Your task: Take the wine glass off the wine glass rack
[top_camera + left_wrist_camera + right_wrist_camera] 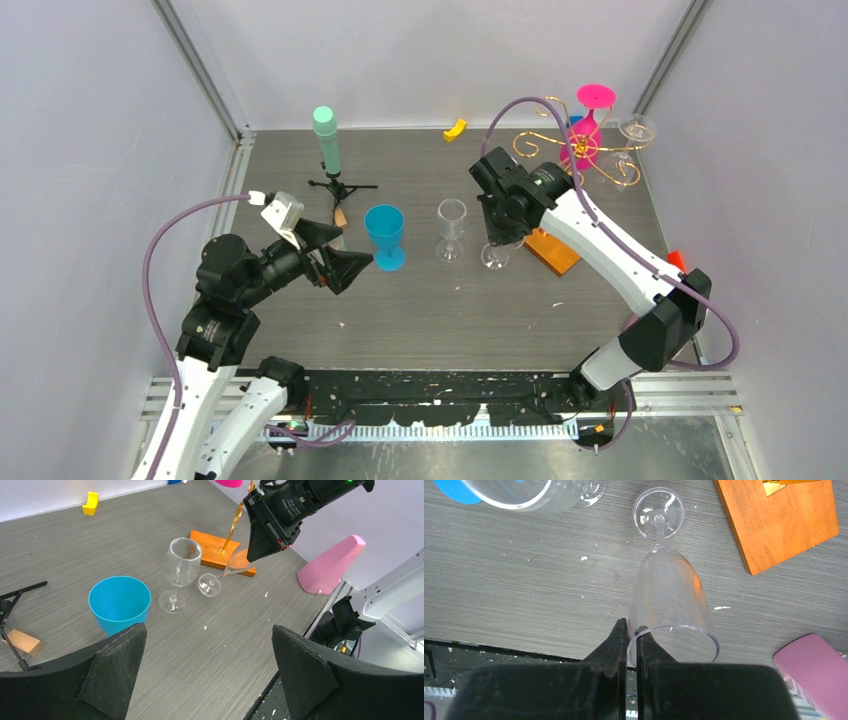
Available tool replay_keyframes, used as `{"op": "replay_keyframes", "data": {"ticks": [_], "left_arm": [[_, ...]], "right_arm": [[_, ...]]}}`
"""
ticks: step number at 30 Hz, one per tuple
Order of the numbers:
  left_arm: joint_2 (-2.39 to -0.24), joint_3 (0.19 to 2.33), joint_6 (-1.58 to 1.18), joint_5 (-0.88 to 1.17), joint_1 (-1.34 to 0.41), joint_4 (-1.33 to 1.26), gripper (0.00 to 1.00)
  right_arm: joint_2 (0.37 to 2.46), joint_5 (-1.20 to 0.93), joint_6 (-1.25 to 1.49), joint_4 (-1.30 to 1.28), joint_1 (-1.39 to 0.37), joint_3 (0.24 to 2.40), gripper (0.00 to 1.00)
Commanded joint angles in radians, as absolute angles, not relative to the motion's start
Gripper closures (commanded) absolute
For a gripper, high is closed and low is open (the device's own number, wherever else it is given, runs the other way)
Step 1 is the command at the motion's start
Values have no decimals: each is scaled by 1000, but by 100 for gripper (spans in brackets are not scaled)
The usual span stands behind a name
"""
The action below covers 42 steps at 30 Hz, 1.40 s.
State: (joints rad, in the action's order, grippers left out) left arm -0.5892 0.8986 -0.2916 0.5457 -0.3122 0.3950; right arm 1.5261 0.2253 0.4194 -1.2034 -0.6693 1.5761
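Observation:
My right gripper point(631, 635) is shut on the rim of a clear wine glass point(671, 595). It holds the glass tilted, with its foot point(209, 585) low over the table beside the rack's orange-brown wooden base point(553, 252). The gold wire rack point(600, 150) stands at the back right. A pink glass point(590, 125) and another clear glass point(635, 130) hang on it. In the top view the right gripper point(505, 215) is left of the rack post. My left gripper point(210, 665) is open and empty, at the left near a blue cup point(385, 235).
A second clear wine glass point(451, 228) stands upright between the blue cup and the held glass. A black tripod with a mint-green cylinder point(327, 140) is at the back left. A yellow piece point(456, 129) lies at the back. A pink wedge point(330, 567) sits at the right edge.

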Motion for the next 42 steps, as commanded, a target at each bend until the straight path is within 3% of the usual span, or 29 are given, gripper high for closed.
{"op": "replay_keyframes", "data": {"ticks": [1,9,16,20,37,42], "left_arm": [[-582,894,-295,531,-313,388,0],[-593,897,-295,522,-313,381,0],[-598,905,-296,520,-313,376,0],[-599,909,-296,519,-313,379,0],[-581,919,-280,501,-313,410,0],[-569,911,-276,492,-313,408,0]], "right_arm": [[1539,245,398,-1198,-651,1612,97],[1575,216,388,-1194,-625,1628,89],[1587,248,382,-1189,-611,1682,69],[1590,265,378,-1184,-605,1735,63],[1509,228,325,-1100,-588,1882,57],[1360,189,321,-973,-579,1811,47]]}}
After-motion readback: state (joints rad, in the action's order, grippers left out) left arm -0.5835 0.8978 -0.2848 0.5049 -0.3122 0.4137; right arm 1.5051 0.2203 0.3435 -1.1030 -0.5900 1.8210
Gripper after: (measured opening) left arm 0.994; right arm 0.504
